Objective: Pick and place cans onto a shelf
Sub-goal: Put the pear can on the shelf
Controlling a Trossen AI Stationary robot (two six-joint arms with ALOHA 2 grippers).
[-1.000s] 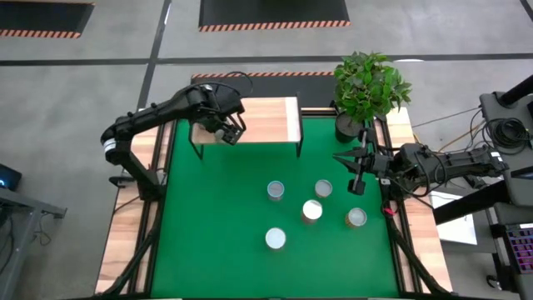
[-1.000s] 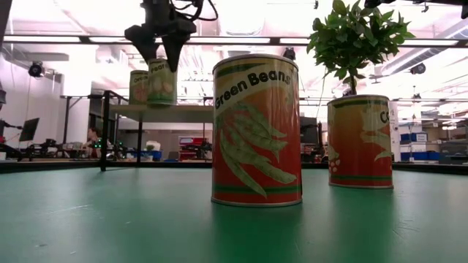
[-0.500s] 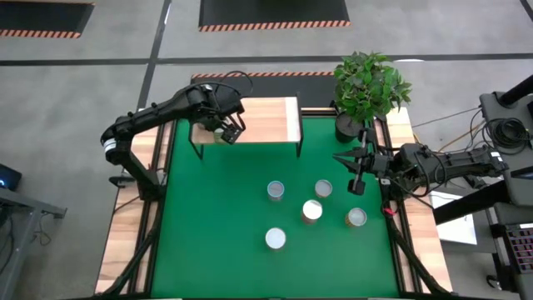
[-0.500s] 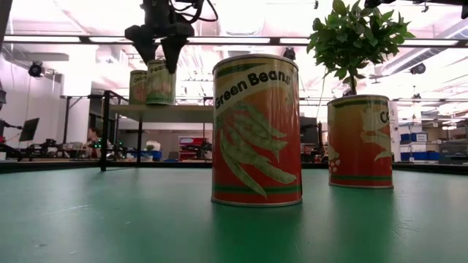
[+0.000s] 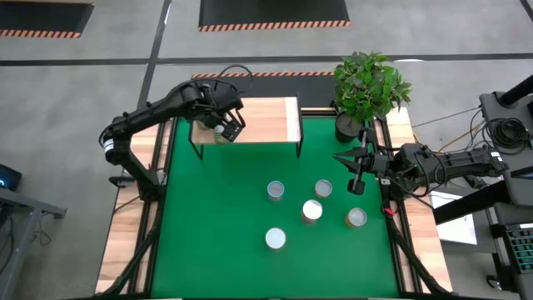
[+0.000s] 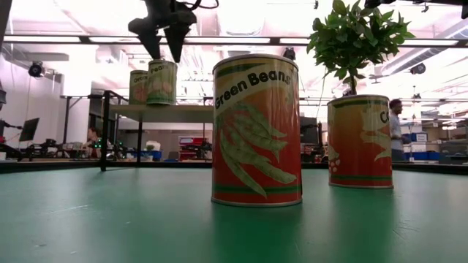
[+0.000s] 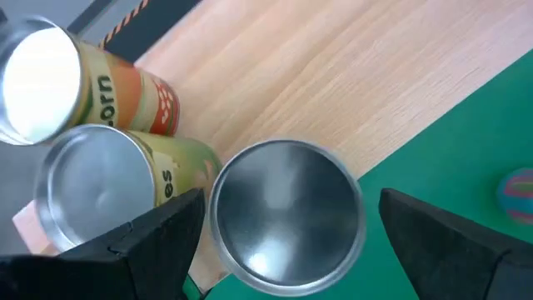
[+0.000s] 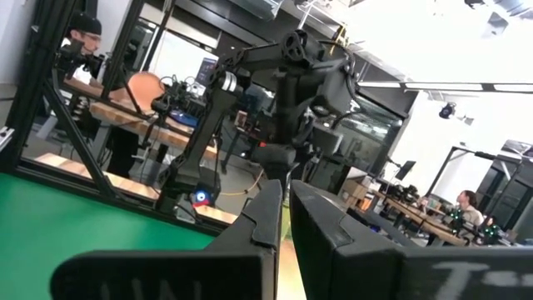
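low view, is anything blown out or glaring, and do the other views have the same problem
Low view: the ceiling lights wash out the upper background, so the left hand above the shelf reads as a dark silhouette. Left wrist view: the can tops glare, one can top nearly pure white. High view: even light, though one can on the green mat shines brightest.

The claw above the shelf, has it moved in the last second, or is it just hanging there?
Yes. In the low view the left gripper has risen: its open fingers were beside the top of the can on the shelf and now hang clear above it.
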